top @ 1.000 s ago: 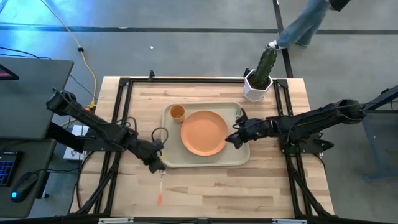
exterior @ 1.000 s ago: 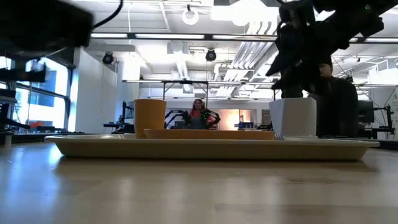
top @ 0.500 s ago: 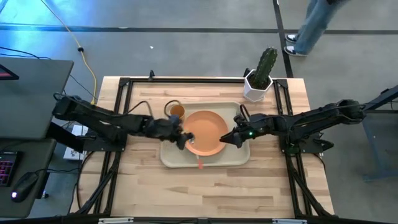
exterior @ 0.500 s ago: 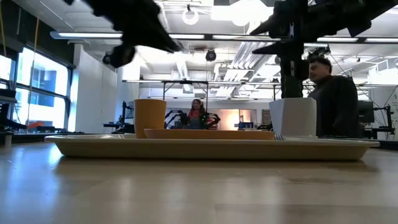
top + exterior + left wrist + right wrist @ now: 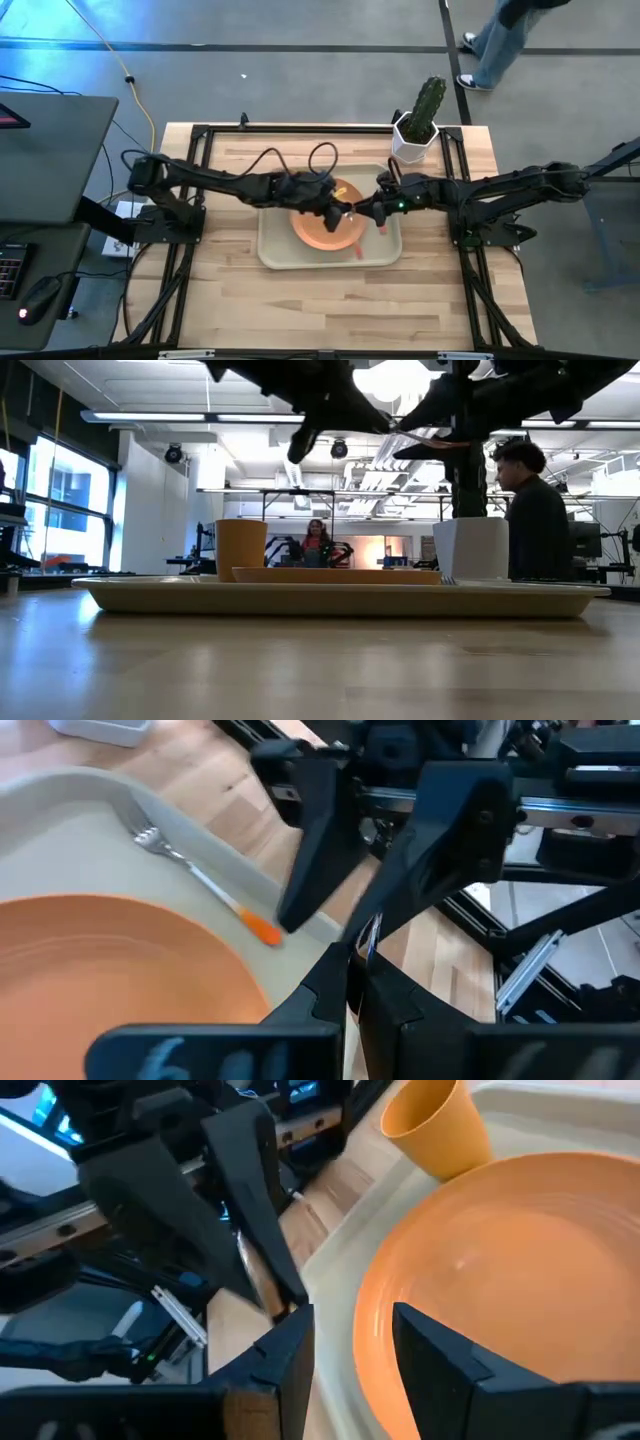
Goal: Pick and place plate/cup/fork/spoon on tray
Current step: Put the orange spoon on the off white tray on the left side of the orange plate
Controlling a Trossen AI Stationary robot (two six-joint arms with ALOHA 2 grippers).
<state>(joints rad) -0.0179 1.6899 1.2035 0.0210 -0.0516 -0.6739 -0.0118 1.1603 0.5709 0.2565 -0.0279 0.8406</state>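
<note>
The orange plate (image 5: 322,230) lies on the beige tray (image 5: 274,250). The yellow-orange cup (image 5: 436,1120) stands on the tray beside it and is under my left arm in the high view. The fork (image 5: 190,872) lies on the tray's right part. My left gripper (image 5: 338,209) is over the plate's right side, shut on the spoon (image 5: 355,247). My right gripper (image 5: 364,212) is open and empty, facing it close by over the plate's right rim. My left gripper pinches the spoon's silver metal part (image 5: 369,932) between its two fingertips, coming level from the table's left. The spoon is lifted clear. Its orange handle (image 5: 357,251) reaches toward the table's near edge over the tray.
A white pot with a green cactus (image 5: 414,138) stands at the far right, beyond the tray. Black frame rails (image 5: 200,180) run along the table's sides. A person (image 5: 500,40) walks on the floor beyond the far edge. Bare wood lies near the front edge.
My left gripper has gone from the table beside the tray's near left corner toward the right and far edge, out over the plate, close to my right gripper. The spoon has come up off the table and travelled with it, handle trailing toward the near edge.
</note>
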